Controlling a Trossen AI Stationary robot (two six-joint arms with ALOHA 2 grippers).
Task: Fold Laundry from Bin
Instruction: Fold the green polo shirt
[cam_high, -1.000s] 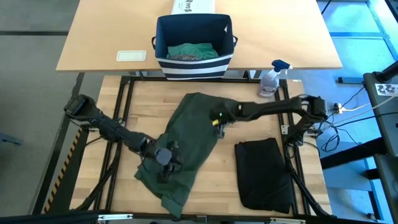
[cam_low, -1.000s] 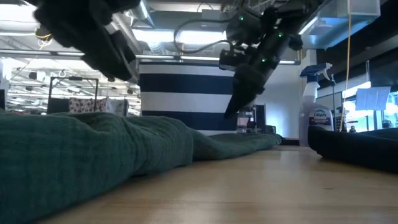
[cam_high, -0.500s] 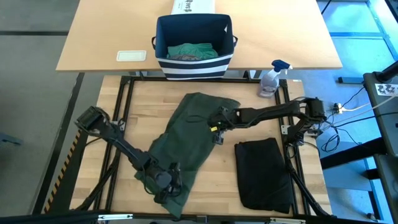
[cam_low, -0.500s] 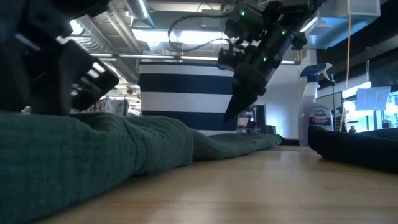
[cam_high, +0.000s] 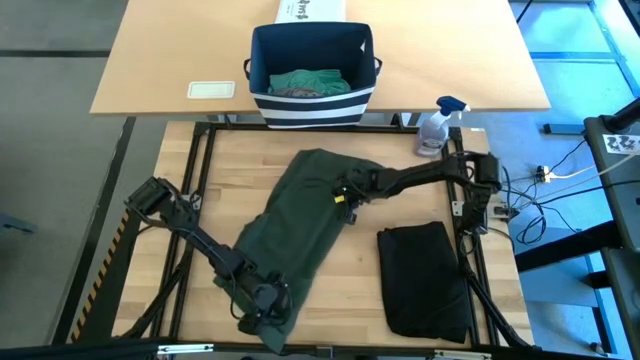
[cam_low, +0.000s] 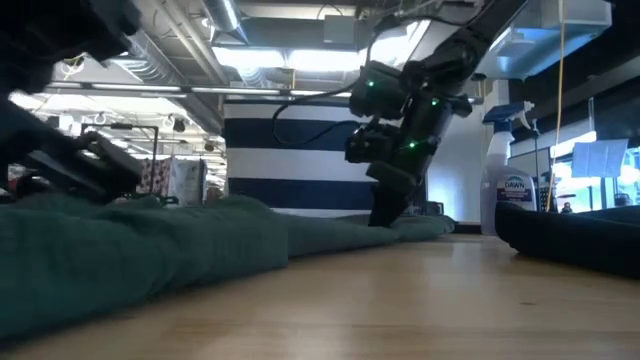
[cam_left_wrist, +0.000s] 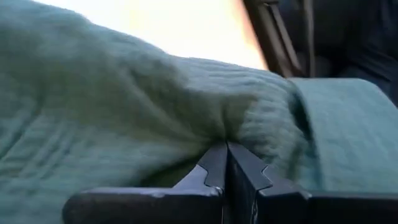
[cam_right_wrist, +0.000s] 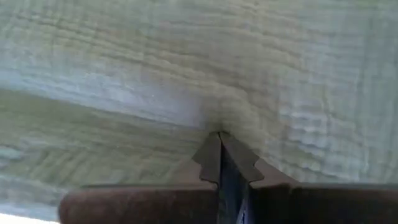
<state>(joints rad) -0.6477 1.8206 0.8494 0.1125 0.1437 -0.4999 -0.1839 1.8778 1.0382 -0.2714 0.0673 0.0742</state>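
My left gripper is clamped on the near lower corner of the dark green garment, fingertips together with a pinch of cloth between them. My right gripper is pinched shut on the same garment at its right edge, near the middle of the table. The garment lies spread diagonally across the table. A folded black garment lies to its right, apart from it. The striped navy bin stands beyond the table on the far desk, holding teal-green laundry. A spray bottle stands near the bin's right.
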